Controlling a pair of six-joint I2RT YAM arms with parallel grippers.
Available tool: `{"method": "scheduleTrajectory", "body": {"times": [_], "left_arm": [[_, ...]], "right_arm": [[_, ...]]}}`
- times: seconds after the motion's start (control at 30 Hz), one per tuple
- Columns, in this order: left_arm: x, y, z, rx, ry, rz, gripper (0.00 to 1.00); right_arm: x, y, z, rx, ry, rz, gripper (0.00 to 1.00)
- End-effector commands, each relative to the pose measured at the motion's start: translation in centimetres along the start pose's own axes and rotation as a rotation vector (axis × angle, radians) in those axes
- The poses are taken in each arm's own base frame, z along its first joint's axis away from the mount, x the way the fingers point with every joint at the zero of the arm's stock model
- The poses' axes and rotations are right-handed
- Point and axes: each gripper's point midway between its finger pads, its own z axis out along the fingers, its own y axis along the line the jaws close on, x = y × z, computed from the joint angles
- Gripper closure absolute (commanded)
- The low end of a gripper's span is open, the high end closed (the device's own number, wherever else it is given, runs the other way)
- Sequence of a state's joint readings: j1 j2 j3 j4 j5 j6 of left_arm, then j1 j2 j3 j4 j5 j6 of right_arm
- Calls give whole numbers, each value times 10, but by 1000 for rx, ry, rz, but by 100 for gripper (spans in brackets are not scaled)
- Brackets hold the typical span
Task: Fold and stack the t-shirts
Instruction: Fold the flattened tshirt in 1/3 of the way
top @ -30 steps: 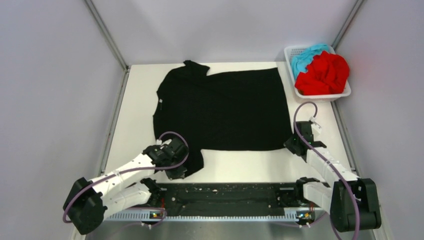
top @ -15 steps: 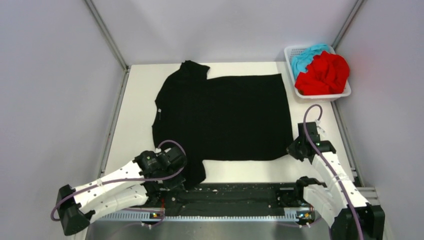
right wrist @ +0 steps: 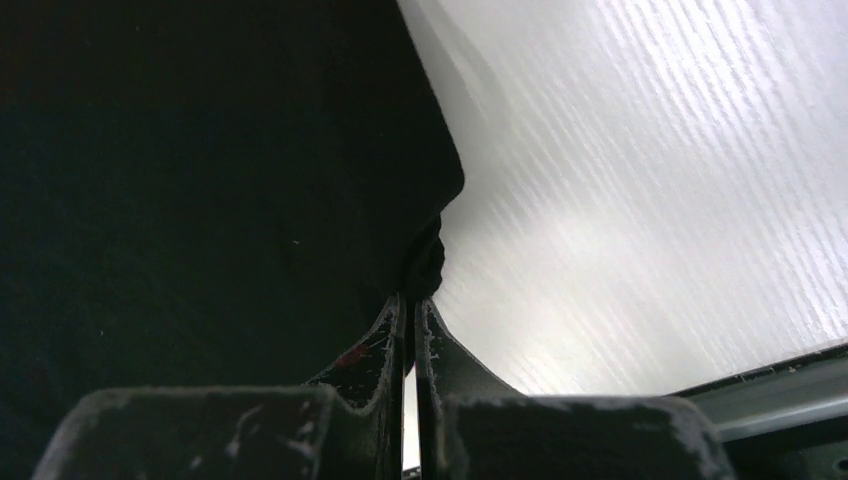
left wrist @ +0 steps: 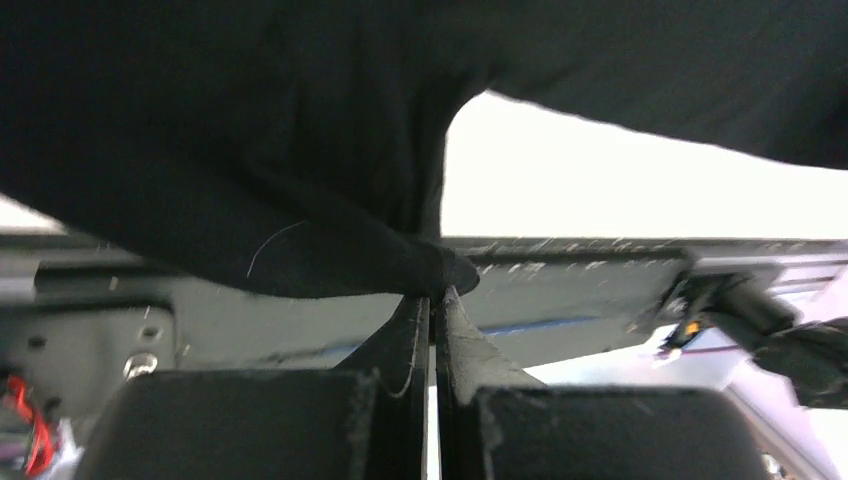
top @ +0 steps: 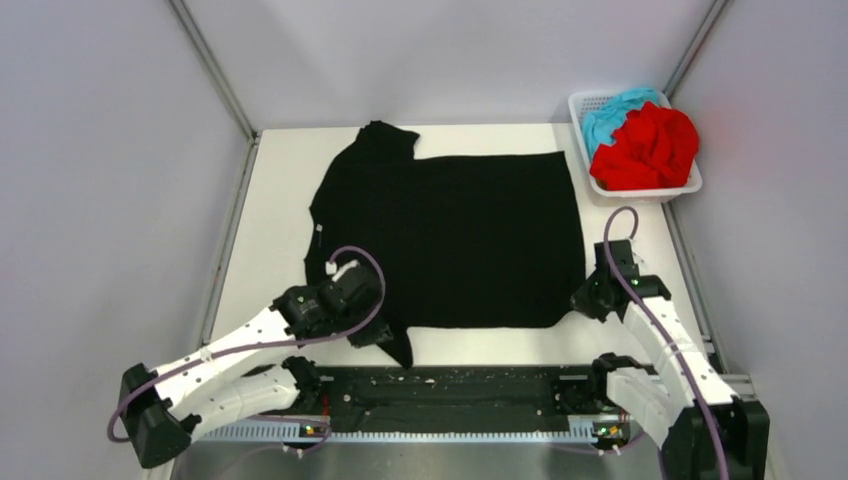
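Holding two crumpled garments, the white mesh basket (top: 586, 104) stands at the far right corner of the surface (top: 270, 200). The red t-shirt (top: 648, 148) is heaped on its near side and rises above the rim. The teal-blue t-shirt (top: 612, 112) lies behind it, toward the basket's far left. The black t-shirt (top: 450, 235) lies spread flat across the middle of the surface, just beside the basket but not in it, with the collar end to the left and the hem to the right. The left arm (top: 230, 350) reaches low and forward from its base. The left end effector (top: 385, 335) is at the shirt's near sleeve, its fingers pressed together on the sleeve's edge. The right arm (top: 665, 340) bends up and forward to the shirt's near right corner. The right end effector (top: 585, 300) is likewise clamped on that corner of the cloth.
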State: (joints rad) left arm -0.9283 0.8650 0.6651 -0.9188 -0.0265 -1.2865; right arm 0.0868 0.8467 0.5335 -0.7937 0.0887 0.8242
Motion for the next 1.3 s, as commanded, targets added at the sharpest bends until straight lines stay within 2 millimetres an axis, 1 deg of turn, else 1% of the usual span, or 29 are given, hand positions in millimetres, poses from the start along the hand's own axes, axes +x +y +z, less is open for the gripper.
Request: {"method": "scheduleTrajectory", "body": {"times": [0.0,0.07,0.13,0.23,0.33,0.4,0.47,0.53,0.7,0.8,0.93,1.0,1.13,1.27], "left_arm": [[-68,-57,-10,219,-187,74,100],[-82,-69,-9,256,-173,102,100],[-100,-75,-6,235,-190,125,100],[-127,-89,0,224,-198,134,100],[-156,-96,2,213,-203,116,100],[-174,-95,3,197,-220,98,100],[-190,-88,3,174,-236,75,100],[-206,-80,0,170,-257,51,100],[-244,-71,-17,181,-348,26,100],[-264,-68,-26,174,-397,29,100],[-286,-61,-32,158,-428,27,100],[-293,-60,-30,160,-421,31,100],[-308,-64,-24,174,-399,52,100],[-323,-68,-23,181,-380,66,100]], "right_arm": [[-28,33,-2,-80,-41,-54,100],[-39,38,-3,-77,-69,-65,100],[-49,45,-2,-79,-90,-86,100],[-58,53,2,-65,-78,-137,100],[-66,64,9,-57,-57,-161,100],[-73,70,12,-53,-60,-166,100],[-84,78,13,-45,-74,-171,100],[-92,81,16,-28,-83,-175,100],[-109,94,20,-10,-93,-184,100],[-116,97,25,16,-93,-185,100],[-126,100,32,54,-94,-190,100],[-131,103,35,60,-93,-186,100],[-138,111,42,63,-92,-172,100],[-144,111,43,76,-107,-157,100]]}}
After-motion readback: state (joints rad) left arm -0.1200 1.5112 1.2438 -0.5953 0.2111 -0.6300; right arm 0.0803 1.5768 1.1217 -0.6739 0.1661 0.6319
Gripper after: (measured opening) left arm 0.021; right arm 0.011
